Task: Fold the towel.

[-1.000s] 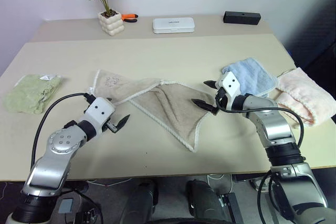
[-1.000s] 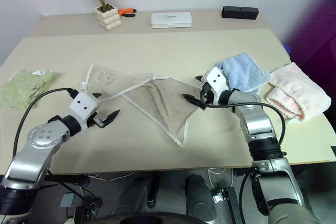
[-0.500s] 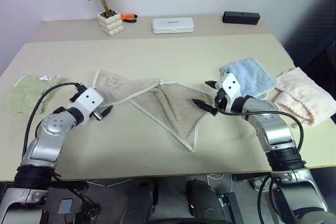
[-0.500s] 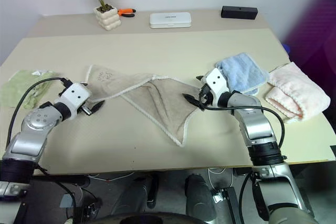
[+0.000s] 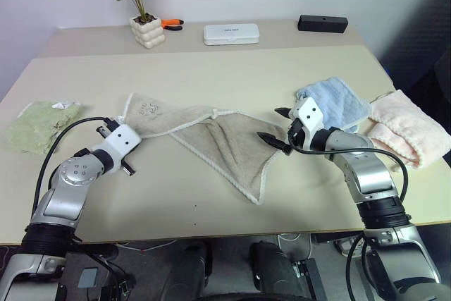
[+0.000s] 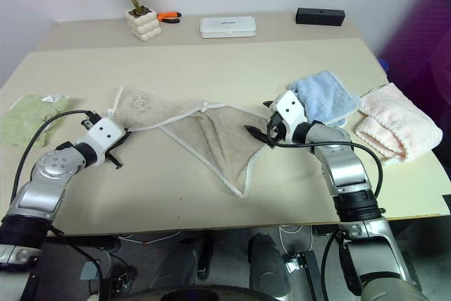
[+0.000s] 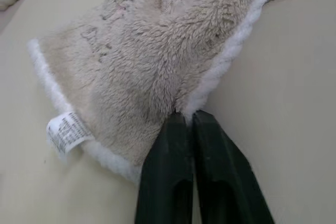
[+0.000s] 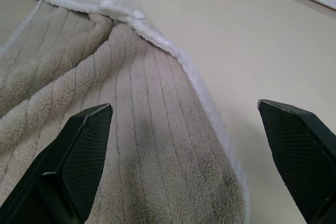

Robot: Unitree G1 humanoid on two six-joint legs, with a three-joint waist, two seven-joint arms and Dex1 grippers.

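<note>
Folding is not begun: towel (image 5: 218, 135) lies crumpled, left gripper (image 7: 185, 124) pinching its edge (right gripper (image 5: 280, 128) spread wide).

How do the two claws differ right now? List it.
The left claw is shut, pinching the tan towel's white edging near its tagged corner; the right claw is wide open, holding nothing.
The left claw sits at the towel's left end; the right hovers over its right corner.
Both have black fingers.
</note>
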